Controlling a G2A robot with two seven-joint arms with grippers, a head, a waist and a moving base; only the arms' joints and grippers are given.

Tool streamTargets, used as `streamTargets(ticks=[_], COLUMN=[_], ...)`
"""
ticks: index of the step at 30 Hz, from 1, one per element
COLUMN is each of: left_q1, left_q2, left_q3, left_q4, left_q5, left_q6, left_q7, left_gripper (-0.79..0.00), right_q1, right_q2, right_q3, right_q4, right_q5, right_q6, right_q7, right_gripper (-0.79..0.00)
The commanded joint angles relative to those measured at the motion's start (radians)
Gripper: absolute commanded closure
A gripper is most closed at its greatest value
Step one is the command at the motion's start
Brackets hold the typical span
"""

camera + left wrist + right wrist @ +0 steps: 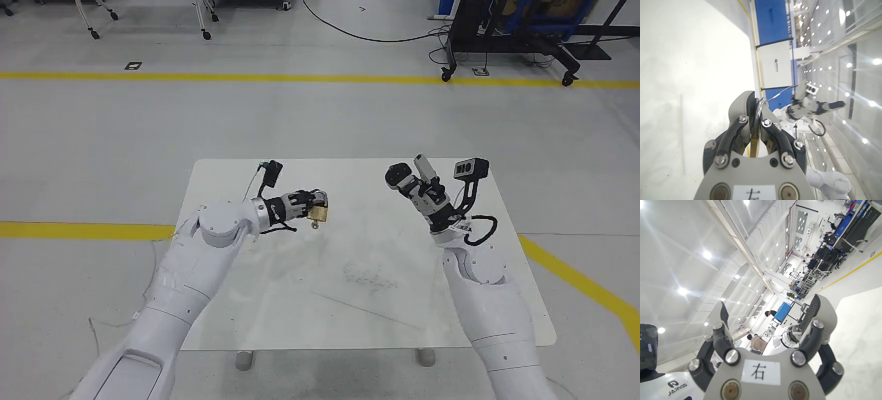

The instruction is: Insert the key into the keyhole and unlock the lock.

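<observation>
Bench (pixel 350 310): lock held above it, near the middle. Right claw (pixel 402 178) spread wide, empty, raised well apart. Left claw (pixel 311 206) clamped on lock (pixel 319 212). Judged dense, stiff and smooth brass that may twist; grip the flat body faces. Long axis lies across the claw, shackle (pixel 762 105) pointing toward the table's far edge.

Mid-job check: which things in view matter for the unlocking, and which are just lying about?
Job: brass padlock, clamped in left gripper; right gripper, open and empty.
Lying about: white table, black wheeled rack, yellow floor line.
</observation>
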Motion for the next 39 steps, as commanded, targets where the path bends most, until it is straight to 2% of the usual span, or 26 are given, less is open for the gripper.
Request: streamTargets(ticks=[1, 4, 12, 13, 16, 17, 18, 19, 25, 31, 35, 39], left_q1=[-0.024, -0.076, -0.133, -0.138, -0.15, -0.155, -0.16, -0.165, -0.18, -0.166, -0.13, -0.045], left_q2=[-0.011, -0.03, -0.09, -0.096, -0.111, -0.115, -0.119, -0.121, -0.118, -0.077, -0.034, 0.018], left_q3=[0.042, 0.126, 0.282, 0.298, 0.33, 0.337, 0.342, 0.346, 0.3, 0.195, 0.082, -0.06], left_q4=[0.035, 0.095, 0.204, 0.217, 0.245, 0.251, 0.259, 0.265, 0.281, 0.226, 0.112, -0.085], left_q5=[0.002, 0.096, 0.161, 0.177, 0.2, 0.205, 0.211, 0.214, 0.143, 0.108, 0.109, 0.185], left_q6=[0.02, 0.042, 0.025, 0.023, 0.015, 0.013, 0.012, 0.011, -0.036, -0.112, -0.152, -0.193], left_q7=[-0.054, -0.08, -0.126, -0.125, -0.131, -0.135, -0.137, -0.14, -0.165, -0.126, -0.045, 0.074], left_gripper=[0.0, 0.0, 0.0, -0.052, -0.299, -0.419, -0.622, -0.767, -0.785, -0.785, -0.785, -0.785], right_q1=[0.001, 0.001, 0.001, 0.001, 0.001, 0.001, 0.001, 0.001, 0.001, 0.001, 0.001, 0.001], right_q2=[0.0, 0.0, 0.0, 0.0, 0.0, 0.0, 0.0, 0.0, 0.0, 0.0, 0.0, 0.0], right_q3=[-0.002, -0.002, -0.002, -0.002, -0.002, -0.002, -0.002, -0.002, -0.002, -0.002, -0.002, -0.002], right_q4=[0.005, 0.005, 0.005, 0.005, 0.005, 0.005, 0.005, 0.005, 0.005, 0.005, 0.005, 0.005], right_q5=[0.003, 0.003, 0.003, 0.003, 0.003, 0.003, 0.003, 0.003, 0.003, 0.003, 0.003, 0.003], right_q6=[0.0, 0.0, 0.0, 0.0, 0.0, 0.0, 0.0, 0.0, 0.0, 0.0, 0.0, 0.0], right_q7=[0.002, 0.002, 0.002, 0.002, 0.002, 0.002, 0.002, 0.002, 0.002, 0.002, 0.002, 0.002], right_gripper=[-0.785, -0.785, -0.785, -0.785, -0.785, -0.785, -0.785, -0.785, -0.785, -0.785, -0.785, -0.785])
